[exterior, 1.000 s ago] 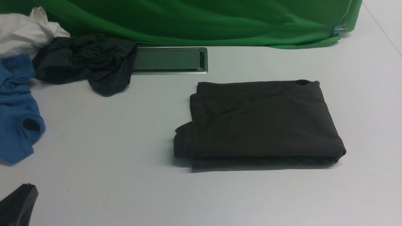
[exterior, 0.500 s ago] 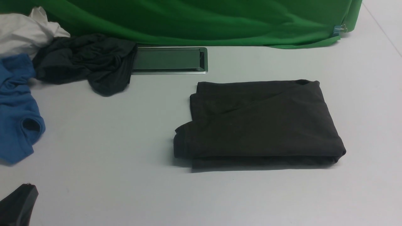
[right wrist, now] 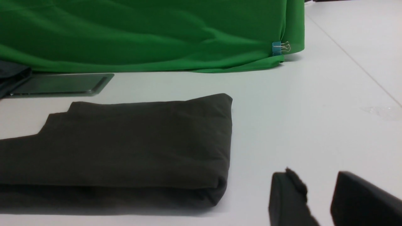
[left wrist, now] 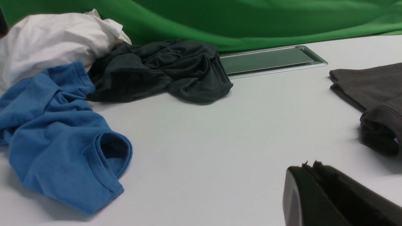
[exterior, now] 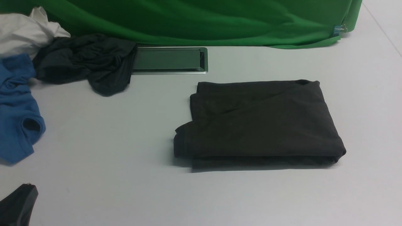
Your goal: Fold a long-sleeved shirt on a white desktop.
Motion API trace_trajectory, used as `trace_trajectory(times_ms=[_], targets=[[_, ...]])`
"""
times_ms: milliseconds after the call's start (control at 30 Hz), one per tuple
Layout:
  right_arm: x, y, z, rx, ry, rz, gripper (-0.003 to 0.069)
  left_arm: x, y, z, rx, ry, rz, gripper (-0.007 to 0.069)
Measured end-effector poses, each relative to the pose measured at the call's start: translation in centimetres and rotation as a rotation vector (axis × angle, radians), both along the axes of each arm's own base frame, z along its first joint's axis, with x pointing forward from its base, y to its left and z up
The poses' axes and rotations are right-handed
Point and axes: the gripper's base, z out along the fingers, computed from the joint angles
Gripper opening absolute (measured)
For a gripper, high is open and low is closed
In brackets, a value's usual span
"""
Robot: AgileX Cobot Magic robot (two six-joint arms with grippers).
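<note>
I see the long-sleeved shirt (exterior: 259, 122) folded flat on the counter (exterior: 125, 157), near the hatch (exterior: 169, 60). Left end effector (left wrist: 314, 168) pinched together, right end effector (right wrist: 318, 188) parted, both empty; folding looks done, so I'd retract.

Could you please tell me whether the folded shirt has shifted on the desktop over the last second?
No. In the front view the shirt keeps the same spot: its far-left corner stays just below the hatch's right end, same gap as before.

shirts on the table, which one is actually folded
The dark brownish-black long-sleeved shirt, lying alone right of centre on the white desktop as a flat rectangle. The blue shirt, dark grey garment and white garment are crumpled.
</note>
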Motion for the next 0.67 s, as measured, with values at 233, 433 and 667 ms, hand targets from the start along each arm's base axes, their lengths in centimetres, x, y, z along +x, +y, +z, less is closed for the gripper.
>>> trace_trajectory(times_ms=[233,433,667], targets=[[0.00,0.00,0.00,0.000,0.000,0.000,0.0218,0.00,0.00,0.00,0.000,0.000,0.000,0.0018],[0.00,0.00,0.00,0.001,0.000,0.000,0.0220,0.00,0.00,0.00,0.000,0.000,0.000,0.0018],[0.00,0.00,0.00,0.001,0.000,0.000,0.0221,0.00,0.00,0.00,0.000,0.000,0.000,0.0018]])
